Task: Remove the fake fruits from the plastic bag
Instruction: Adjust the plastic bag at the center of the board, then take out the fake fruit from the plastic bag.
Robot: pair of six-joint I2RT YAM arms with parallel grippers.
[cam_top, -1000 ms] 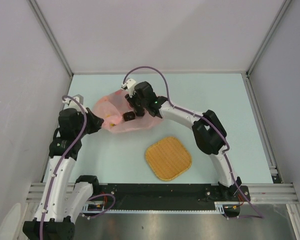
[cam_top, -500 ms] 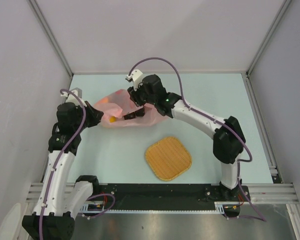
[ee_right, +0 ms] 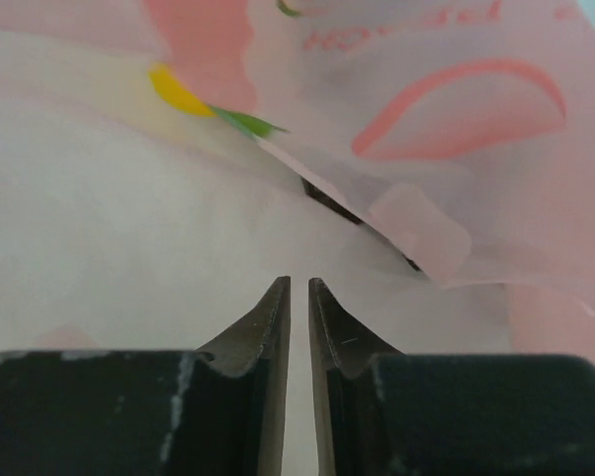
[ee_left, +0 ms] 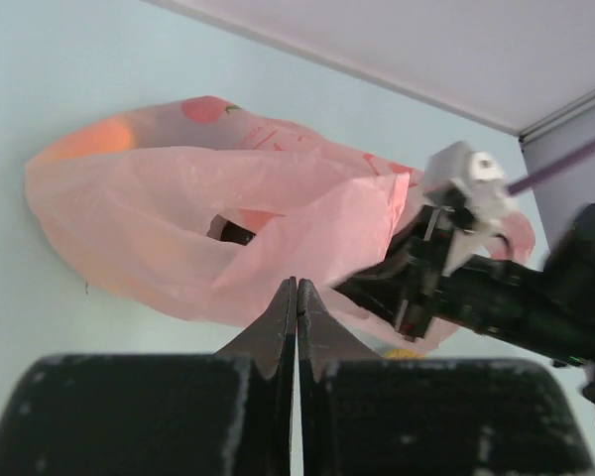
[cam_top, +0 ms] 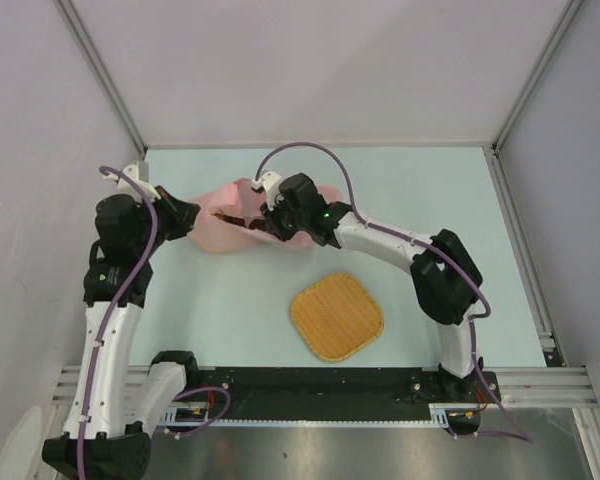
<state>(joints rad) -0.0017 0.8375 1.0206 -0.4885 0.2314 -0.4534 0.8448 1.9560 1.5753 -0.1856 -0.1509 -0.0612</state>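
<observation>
Translucent pink crinkly plastic bag [cam_top: 225,236] is lying crumpled on the far left of the pale teal table [cam_top: 430,200], stretching between the two grippers. Left gripper [ee_left: 297,294] is sitting at the bag's left end with its jaws pressing fully together on nothing, the film lying beyond the tips. Right gripper [ee_right: 297,294] is pushing into the bag from the right side, jaws standing only a sliver apart, nothing showing between them, pink film filling its view. Fake fruits are sitting inside the bag: an orange one [ee_left: 104,137] is glowing through the film at the far left end, a dark one [ee_left: 236,233] is peeking through the mouth just beyond the left tips. Square woven orange-tan tray [cam_top: 337,317] is lying apart, nearer the bases.
</observation>
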